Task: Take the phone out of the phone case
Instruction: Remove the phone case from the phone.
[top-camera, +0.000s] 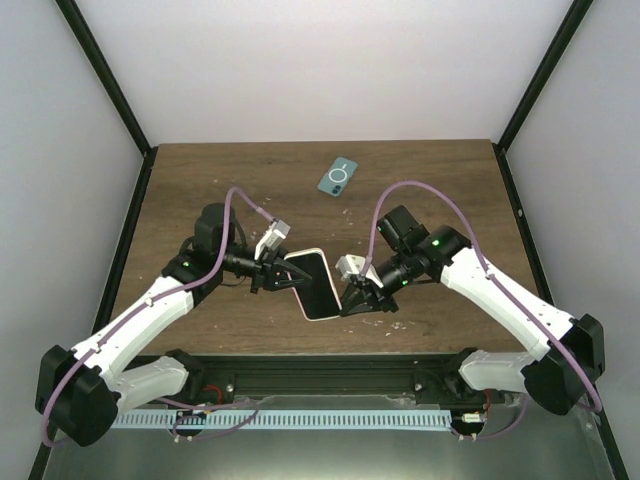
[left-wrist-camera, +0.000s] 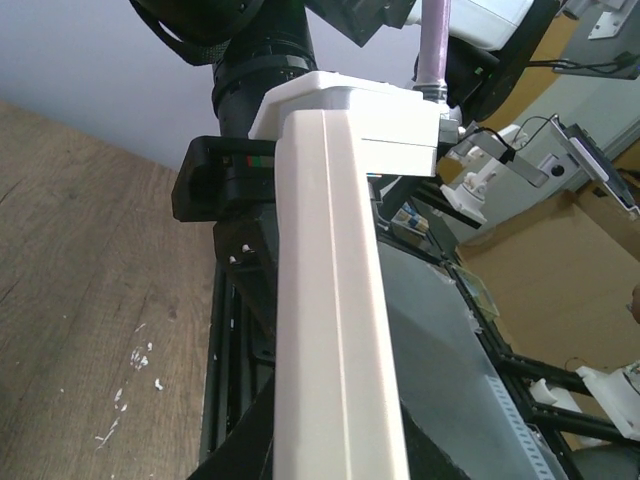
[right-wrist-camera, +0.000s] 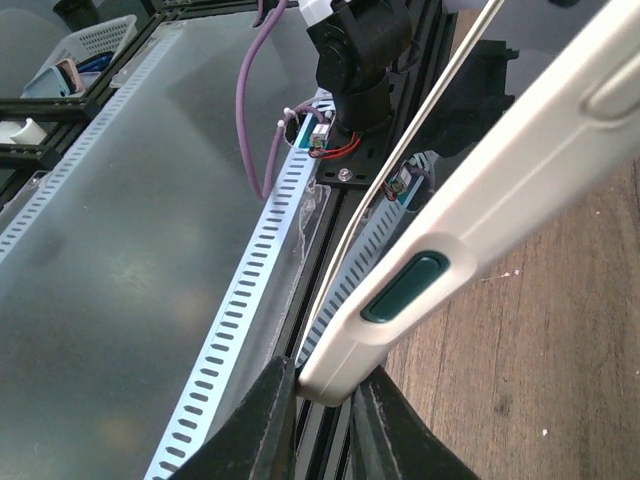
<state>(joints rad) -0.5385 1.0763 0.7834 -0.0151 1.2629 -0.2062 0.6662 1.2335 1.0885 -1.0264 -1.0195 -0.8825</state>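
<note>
A phone with a black screen (top-camera: 312, 285) sits in a cream case (top-camera: 322, 318) and is held high above the table's front middle between both grippers. My left gripper (top-camera: 272, 275) is shut on the case's left end. In the left wrist view the cream case edge (left-wrist-camera: 330, 300) runs up from between the dark fingers (left-wrist-camera: 215, 445). My right gripper (top-camera: 352, 300) is shut on the case's lower right corner. In the right wrist view that corner (right-wrist-camera: 480, 220), with a dark green side button (right-wrist-camera: 404, 287), is pinched between the fingertips (right-wrist-camera: 268, 425).
A teal phone-shaped item with a white ring (top-camera: 338, 176) lies at the back middle of the wooden table (top-camera: 200, 190). The black frame rail (top-camera: 330, 375) and a slotted white cable duct (top-camera: 330, 418) run along the near edge. Black posts stand at the table's sides.
</note>
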